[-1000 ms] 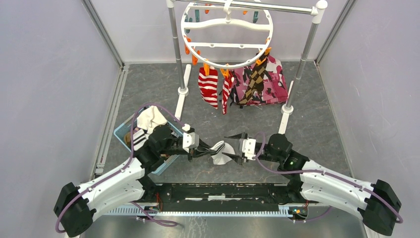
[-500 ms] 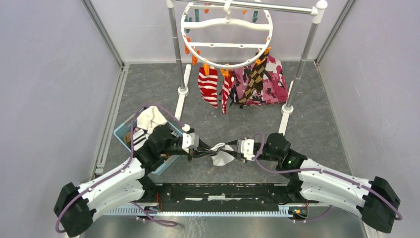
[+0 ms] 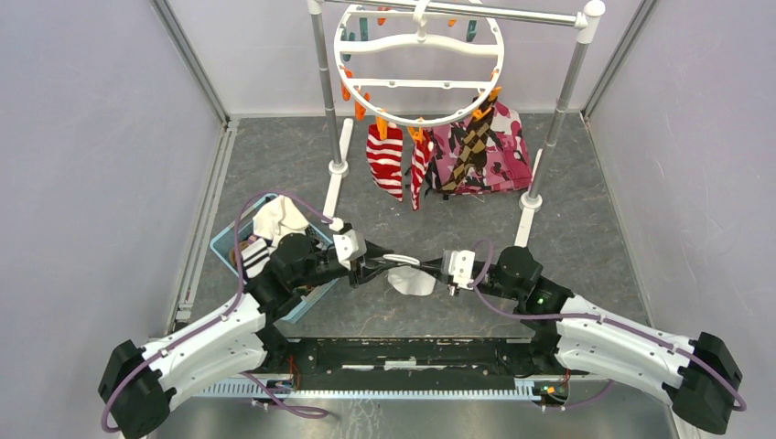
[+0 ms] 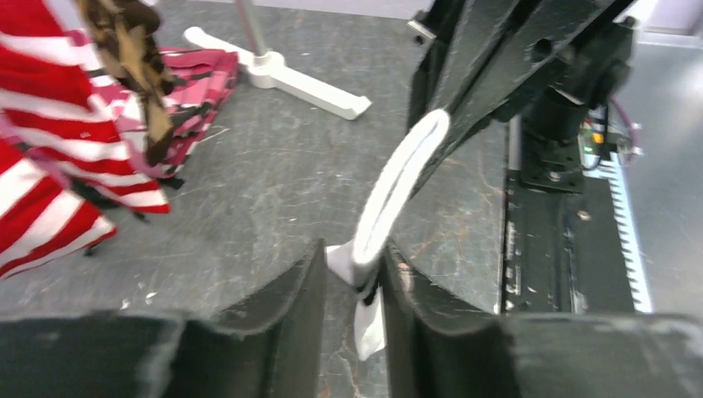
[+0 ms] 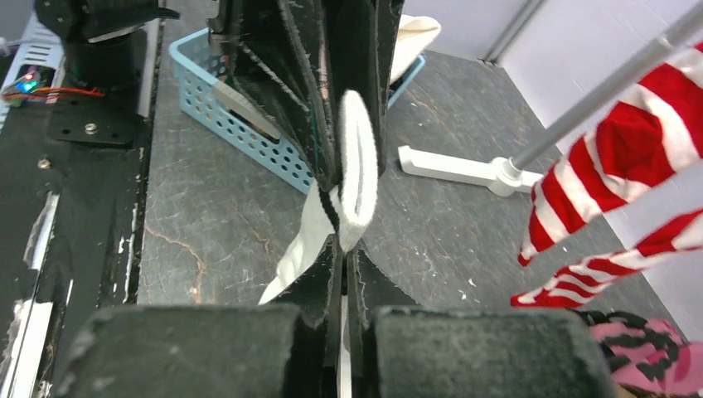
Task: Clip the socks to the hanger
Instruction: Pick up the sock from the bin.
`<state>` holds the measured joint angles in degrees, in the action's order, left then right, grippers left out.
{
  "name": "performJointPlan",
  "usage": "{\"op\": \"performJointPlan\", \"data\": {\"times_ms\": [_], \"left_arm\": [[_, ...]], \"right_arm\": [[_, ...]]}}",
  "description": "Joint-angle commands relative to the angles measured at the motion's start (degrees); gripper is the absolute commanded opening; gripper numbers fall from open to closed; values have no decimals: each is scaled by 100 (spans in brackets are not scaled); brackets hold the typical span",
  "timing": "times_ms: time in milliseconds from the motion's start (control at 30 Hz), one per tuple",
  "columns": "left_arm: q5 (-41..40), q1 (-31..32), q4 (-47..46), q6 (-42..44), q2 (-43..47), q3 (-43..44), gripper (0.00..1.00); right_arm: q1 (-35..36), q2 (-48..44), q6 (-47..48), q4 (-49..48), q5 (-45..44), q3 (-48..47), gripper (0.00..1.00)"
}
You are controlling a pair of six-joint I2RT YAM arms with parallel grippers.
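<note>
Where the two arms meet over the middle of the grey tabletop [image 3: 595,229], a white sock [image 3: 409,277] spans the gap between their hands, its loose end drooping below them. The left hand [image 3: 380,265] reaches in from the left. Seen from its wrist camera, its fingers [image 4: 290,307] stand slightly apart, with the sock's folded band running between them. The band lies against one finger, and a thin gap shows beside the other. The right hand [image 3: 430,272] reaches in from the right with its fingers pressed together, pinching the sock's edge. From the right wrist camera, the band stands up as a narrow loop just beyond those fingertips.

At the far side of the tabletop, the round white hanger [image 3: 421,84] hangs from a silver rail [image 3: 499,12] set on two poles. Orange clothespins [image 3: 414,133] sit along its near rim. Two red-and-white striped socks [image 3: 386,160] hang clipped there, and a brown-and-black argyle sock [image 3: 474,142] hangs further right. Behind the argyle sock, a pink, black and white camouflage cloth [image 3: 503,155] hangs from the hanger near the right pole. The white sock is well apart from the hanger, on the near side of the rail.

Left of the arms sits a light blue basket [image 3: 224,245], partly hidden by the left arm. A plain white cloth [image 3: 279,219] is bunched over its far end.
</note>
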<state>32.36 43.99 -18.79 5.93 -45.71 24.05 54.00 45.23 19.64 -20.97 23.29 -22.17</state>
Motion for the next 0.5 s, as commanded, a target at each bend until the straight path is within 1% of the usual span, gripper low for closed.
{"op": "performJointPlan", "data": {"times_ms": [0, 33, 100, 167, 267, 333, 367, 467], "left_arm": [[-1073, -30, -417, -528, 178, -146, 47], [-1210, -39, -451, -570, 184, -161, 51], [-1286, -54, -471, -650, 168, -156, 53], [-1347, -86, -521, -796, 124, -152, 59], [-1413, -242, -654, -1008, 34, -207, 62], [-1368, -494, -927, -1321, -59, -305, 64], [-1263, -681, -1109, -1505, -124, -359, 65], [-893, -1320, -1846, -2287, -389, -516, 70]], "right_arm": [[33, -234, -364, -28, -743, -202, 0], [32, -273, -421, -15, -882, -187, 0], [34, -309, -518, 22, -1200, -171, 0], [34, -335, -589, 120, -1603, -186, 0], [23, -449, -676, 169, -2174, -125, 0], [19, -567, -730, 140, -2451, -52, 0], [19, -643, -770, 96, -2579, -7, 0], [11, -825, -860, 12, -2805, 137, 0]]}}
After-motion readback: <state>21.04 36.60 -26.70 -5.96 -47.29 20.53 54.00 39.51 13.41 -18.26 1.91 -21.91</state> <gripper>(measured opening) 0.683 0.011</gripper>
